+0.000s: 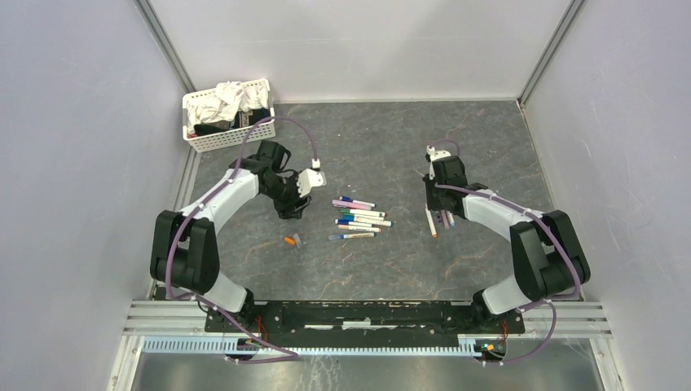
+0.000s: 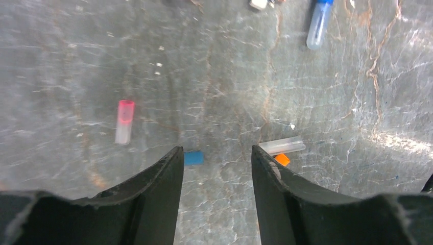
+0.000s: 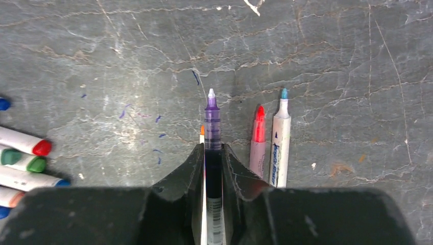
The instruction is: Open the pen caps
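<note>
Pen caps (image 1: 292, 240) lay loose on the table (image 1: 391, 269), at 6 o'clock from the left gripper (image 2: 215, 150) in the top view. That gripper's fingers were spread with nothing between them. From its wrist camera, a blue cap (image 2: 194, 158) sat just beside the 9 o'clock finger, an orange cap (image 2: 282, 160) beside the 3 o'clock finger, and a pink cap (image 2: 124, 121) lay at 10 o'clock. The right gripper (image 3: 213, 149) pinched an uncapped purple pen (image 3: 212, 122), tip toward 12 o'clock, with a red pen (image 3: 258, 138) at its 3 o'clock.
</note>
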You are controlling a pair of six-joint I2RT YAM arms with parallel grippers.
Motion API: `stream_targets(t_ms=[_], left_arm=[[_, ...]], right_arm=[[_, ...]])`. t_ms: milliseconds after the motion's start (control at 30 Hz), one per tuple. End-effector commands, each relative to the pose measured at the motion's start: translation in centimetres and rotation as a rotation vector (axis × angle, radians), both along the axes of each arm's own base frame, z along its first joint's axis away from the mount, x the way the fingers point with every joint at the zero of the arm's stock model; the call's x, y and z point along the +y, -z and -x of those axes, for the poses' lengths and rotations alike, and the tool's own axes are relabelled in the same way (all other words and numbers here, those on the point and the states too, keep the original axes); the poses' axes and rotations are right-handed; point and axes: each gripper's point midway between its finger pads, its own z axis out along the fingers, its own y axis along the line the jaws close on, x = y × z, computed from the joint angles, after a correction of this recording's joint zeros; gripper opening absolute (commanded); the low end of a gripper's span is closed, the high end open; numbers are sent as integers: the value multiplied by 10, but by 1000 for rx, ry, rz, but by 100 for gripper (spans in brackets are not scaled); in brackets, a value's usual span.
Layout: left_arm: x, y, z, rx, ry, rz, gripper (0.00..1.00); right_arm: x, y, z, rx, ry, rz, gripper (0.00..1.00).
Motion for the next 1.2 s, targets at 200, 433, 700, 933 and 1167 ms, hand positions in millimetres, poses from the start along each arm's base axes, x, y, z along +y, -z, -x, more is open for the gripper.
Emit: stream_targets(t_ms=[200, 433, 700, 933, 1167], left_arm=[[-15, -103, -26, -99, -154, 112, 68], [3, -153, -40, -257, -239, 67, 70], [25, -181, -59, -431, -420, 59, 100], [18, -144, -32, -225, -381, 72, 100], [17, -139, -18, -155, -396, 149, 100]], right_arm=[[-9, 9, -2, -8, 22, 38, 35], [-4, -35, -13, -121, 44, 0, 38], [101, -81, -18, -197, -332, -81, 48], [193, -58, -15, -98, -664, -16, 49], [234, -25, -20, -18, -762, -1, 49]])
